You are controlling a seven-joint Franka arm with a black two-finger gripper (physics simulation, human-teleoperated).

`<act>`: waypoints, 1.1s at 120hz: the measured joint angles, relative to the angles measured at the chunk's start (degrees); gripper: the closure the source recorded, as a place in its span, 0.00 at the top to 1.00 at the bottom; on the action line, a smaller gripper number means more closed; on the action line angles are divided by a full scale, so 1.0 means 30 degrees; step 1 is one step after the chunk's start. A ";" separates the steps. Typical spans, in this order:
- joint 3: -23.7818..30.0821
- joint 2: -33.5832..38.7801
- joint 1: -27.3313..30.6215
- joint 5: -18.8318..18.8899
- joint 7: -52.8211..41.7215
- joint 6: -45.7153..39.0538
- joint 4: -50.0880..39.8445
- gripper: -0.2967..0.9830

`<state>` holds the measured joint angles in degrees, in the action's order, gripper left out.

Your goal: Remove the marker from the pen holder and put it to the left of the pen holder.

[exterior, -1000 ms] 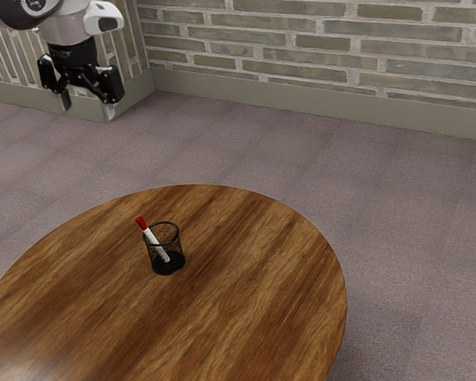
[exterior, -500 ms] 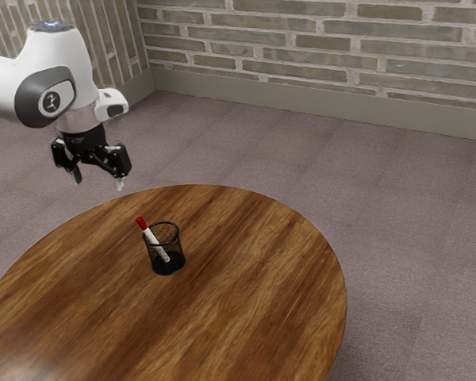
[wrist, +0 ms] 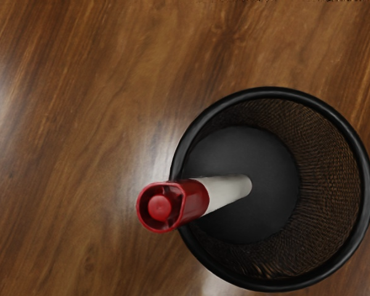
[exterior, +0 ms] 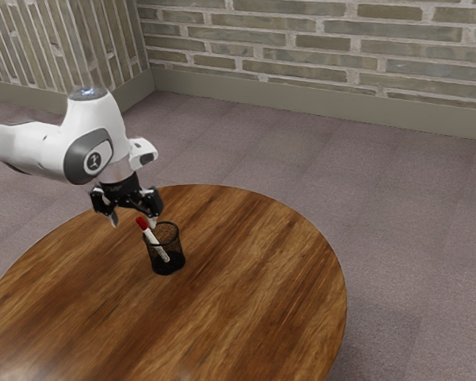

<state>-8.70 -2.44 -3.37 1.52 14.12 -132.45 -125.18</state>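
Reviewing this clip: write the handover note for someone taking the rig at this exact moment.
Gripper: open and empty, above the table, close to the marker's capped end.
Marker: inside the pen holder, leaning on its rim, red cap up and jutting out past the rim.
Pen holder: upright on the table.
Done: the gripper is near the marker; no grasp made.
Left: grip the marker, lift it clear, lay it to the left of the pen holder, let go.

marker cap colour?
Red; the marker's cap shows best in the wrist view.
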 joint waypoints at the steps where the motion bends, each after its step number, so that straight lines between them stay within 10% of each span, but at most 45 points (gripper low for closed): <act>1: -0.0004 -0.0040 -0.0005 -0.0006 -0.0042 -0.0056 0.0008 0.76; 55: -0.0058 -0.2182 0.0362 -0.0091 -0.2325 -0.2243 0.1028 0.76; 81: -0.0035 -0.1879 0.0356 -0.0035 -0.2982 -0.2512 0.0985 0.49; 132: 0.0091 -0.1347 0.0392 -0.0082 -0.3494 -0.2510 0.0215 0.28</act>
<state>-8.43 -6.48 -2.19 1.28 3.64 -139.98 -124.54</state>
